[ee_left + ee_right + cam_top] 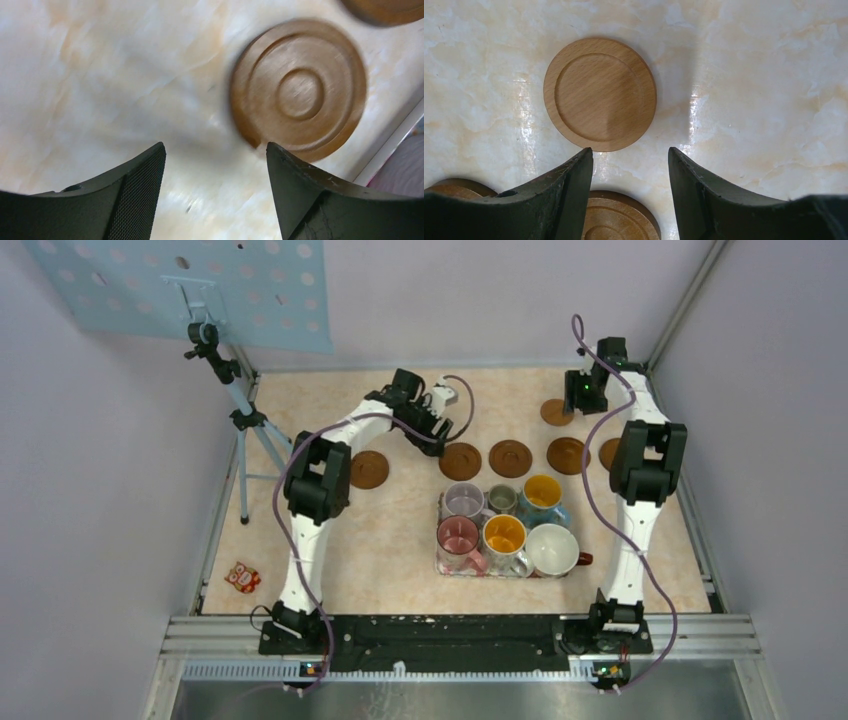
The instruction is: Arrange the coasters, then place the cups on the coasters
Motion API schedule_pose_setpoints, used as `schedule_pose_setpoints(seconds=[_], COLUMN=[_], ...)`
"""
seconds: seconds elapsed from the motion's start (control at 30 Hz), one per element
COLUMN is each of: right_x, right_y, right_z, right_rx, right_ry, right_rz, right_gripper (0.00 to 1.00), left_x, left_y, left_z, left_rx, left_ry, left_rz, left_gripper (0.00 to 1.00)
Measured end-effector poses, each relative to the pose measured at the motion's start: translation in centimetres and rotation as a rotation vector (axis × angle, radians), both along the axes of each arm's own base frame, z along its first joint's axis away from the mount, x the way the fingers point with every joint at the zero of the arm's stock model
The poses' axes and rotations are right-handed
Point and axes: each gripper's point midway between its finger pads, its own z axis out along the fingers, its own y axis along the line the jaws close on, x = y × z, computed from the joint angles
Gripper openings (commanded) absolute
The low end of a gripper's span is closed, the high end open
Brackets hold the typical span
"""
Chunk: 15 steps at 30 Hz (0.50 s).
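Several brown wooden coasters lie on the marble table: one (368, 469) at the left, a row of three (460, 461) (510, 458) (567, 455), and one (556, 412) farther back. The cups stand packed on a tray (510, 575): pink (458, 537), white with orange inside (503, 535), light blue (541, 492), wide white (552, 546), lavender (463, 500), grey-green (501, 498). My left gripper (215, 147) is open and empty, with a ringed coaster (299, 90) just beyond its right finger. Open too, my right gripper (630, 152) hovers next to a pale coaster (600, 94).
A camera tripod (240, 420) stands at the back left under a blue perforated board (180, 285). A small red toy (242, 577) lies near the table's front left edge. Another coaster (610, 453) is partly hidden behind the right arm.
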Motion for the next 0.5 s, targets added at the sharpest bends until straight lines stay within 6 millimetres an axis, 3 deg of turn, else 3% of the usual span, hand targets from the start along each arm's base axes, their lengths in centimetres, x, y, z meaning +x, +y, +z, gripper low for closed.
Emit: schedule_pose_setpoints(seconds=[0.13,0.27,0.4,0.5], right_x=[0.0,0.0,-0.1,-0.2], right_y=[0.1,0.4,0.6,0.8], right_z=[0.1,0.1,0.1,0.3], right_rx=[0.003,0.015,0.026,0.034], right_ry=[-0.001,0.0,0.001,0.002], right_rz=[0.005,0.016,0.029,0.037], right_gripper=[0.57,0.57,0.57,0.57], left_x=[0.8,0.9,0.4,-0.6], left_y=[4.9,12.5,16.4,18.1], left_z=[0.0,0.5,0.9,1.0], left_rx=[0.016,0.067,0.111,0.151], left_ry=[0.051,0.088,0.098,0.107], left_rz=[0.083,0.202,0.252,0.258], left_gripper=[0.79,0.79,0.79,0.78])
